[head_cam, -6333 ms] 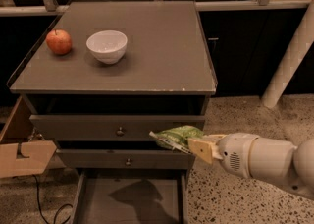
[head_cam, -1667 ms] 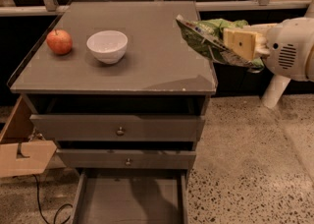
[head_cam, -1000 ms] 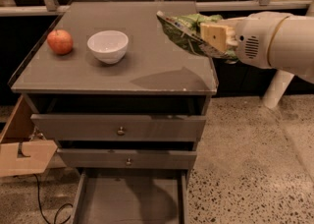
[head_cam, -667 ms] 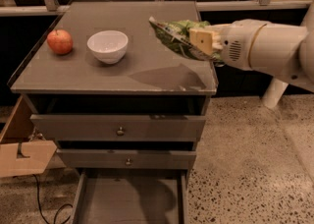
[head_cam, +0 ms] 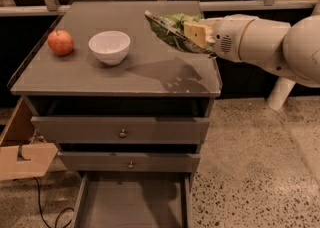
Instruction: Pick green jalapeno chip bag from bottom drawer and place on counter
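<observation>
My gripper (head_cam: 192, 33) is shut on the green jalapeno chip bag (head_cam: 167, 31) and holds it in the air above the right part of the counter (head_cam: 145, 74). The bag is tilted, its silvery edge pointing left, and it casts a shadow on the counter below. The arm reaches in from the right. The bottom drawer (head_cam: 132, 204) is pulled open below the two knobbed drawers, and its grey tray shows nothing inside.
A white bowl (head_cam: 109, 46) and a red apple (head_cam: 60, 42) stand on the left half of the counter. A cardboard piece (head_cam: 22, 158) and a cable lie left of the cabinet. A white post (head_cam: 280, 92) stands on the speckled floor at the right.
The gripper lifted the bag from drawer height up to the counter and moved it leftward over the counter's right side. Bowl and apple have not moved.
</observation>
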`<action>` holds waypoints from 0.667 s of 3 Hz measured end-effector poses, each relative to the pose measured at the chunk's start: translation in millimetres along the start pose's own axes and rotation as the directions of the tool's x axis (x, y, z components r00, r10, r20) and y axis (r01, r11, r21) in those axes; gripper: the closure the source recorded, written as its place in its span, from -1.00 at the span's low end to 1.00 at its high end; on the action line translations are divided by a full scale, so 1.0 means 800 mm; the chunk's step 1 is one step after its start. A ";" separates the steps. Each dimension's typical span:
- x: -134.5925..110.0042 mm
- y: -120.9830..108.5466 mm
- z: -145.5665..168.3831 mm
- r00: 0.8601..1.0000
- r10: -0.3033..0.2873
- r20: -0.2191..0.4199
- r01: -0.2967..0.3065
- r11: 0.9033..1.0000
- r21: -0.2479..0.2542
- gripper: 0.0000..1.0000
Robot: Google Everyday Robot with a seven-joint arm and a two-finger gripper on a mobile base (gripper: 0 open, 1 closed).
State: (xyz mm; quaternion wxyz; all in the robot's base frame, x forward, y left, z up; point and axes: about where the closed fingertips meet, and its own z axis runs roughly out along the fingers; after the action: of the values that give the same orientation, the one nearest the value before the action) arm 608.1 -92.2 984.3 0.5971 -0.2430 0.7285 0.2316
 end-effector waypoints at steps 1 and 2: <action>-0.018 -0.004 0.015 0.999 -0.045 0.027 0.045 0.999 -0.004 1.00; -0.019 -0.004 0.016 0.999 -0.046 0.028 0.046 0.999 -0.005 1.00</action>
State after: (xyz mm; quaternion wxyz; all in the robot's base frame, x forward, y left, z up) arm 622.3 -85.5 996.9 0.6118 -0.2582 0.7136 0.2232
